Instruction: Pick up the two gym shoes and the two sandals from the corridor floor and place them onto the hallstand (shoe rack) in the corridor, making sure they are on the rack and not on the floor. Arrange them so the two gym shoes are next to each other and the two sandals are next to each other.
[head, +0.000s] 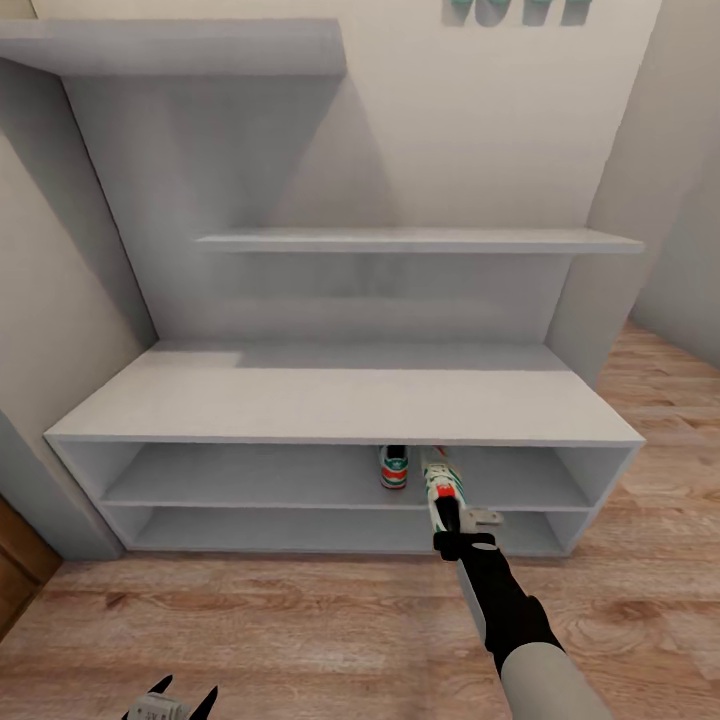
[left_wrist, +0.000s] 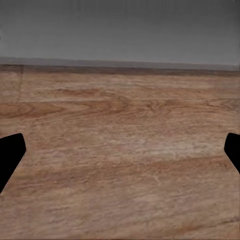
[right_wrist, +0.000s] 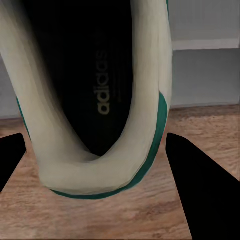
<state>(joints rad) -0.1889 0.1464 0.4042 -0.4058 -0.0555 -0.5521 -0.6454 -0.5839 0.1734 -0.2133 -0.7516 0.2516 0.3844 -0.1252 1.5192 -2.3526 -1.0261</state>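
The light-grey hallstand fills the wall ahead. One white gym shoe with green stripes and a red heel stands on its upper low shelf. Just right of it, the second gym shoe hangs tilted at that shelf's front edge, toe toward the shelf. My right gripper is shut on its heel end. In the right wrist view the shoe's opening sits between the black fingers of the right gripper. My left gripper is open, low over the corridor floor. The two sandals are out of view.
The bench top and the bottom shelf hold nothing. Two stepped wall shelves sit above. A brown wooden panel stands at the left edge. Plank flooring stretches in front of the rack.
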